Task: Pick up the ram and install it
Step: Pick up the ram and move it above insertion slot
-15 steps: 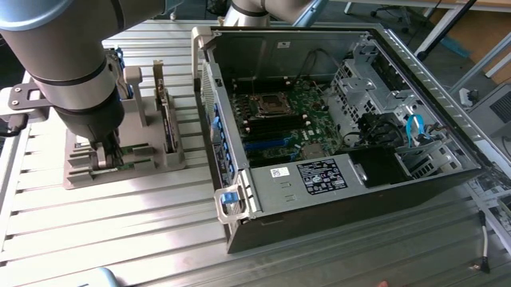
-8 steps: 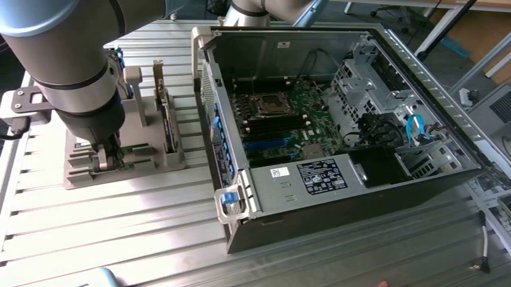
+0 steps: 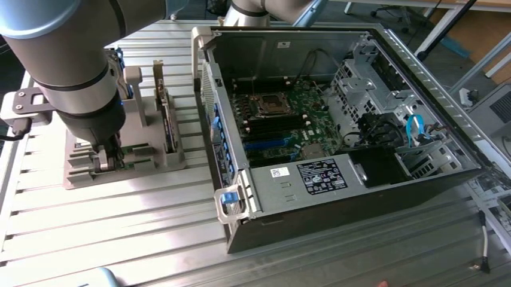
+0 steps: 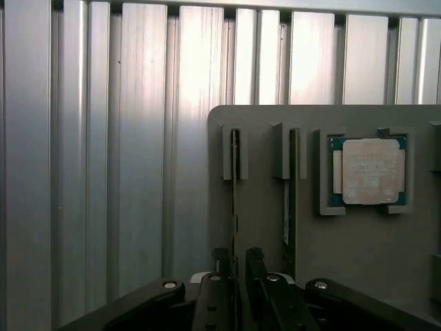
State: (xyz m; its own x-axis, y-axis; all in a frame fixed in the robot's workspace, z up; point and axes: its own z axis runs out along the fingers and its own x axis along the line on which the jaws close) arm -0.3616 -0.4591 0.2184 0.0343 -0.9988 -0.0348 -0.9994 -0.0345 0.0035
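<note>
I note the fingers [image 4: 255, 262] released, one either side of the ram [image 4: 234, 179], standing on edge in its grey holder [image 4: 262, 207] on the table [image 4: 138, 172].

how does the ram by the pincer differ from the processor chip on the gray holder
The ram stands on edge in a slot, a thin strip; the processor chip lies flat in a recess, square and silver. The open pincer straddles the ram; the chip sits apart from it. Both rest in the gray holder.

Dim scene, glare streaking the ribbed table [image 3: 119, 227]
</note>
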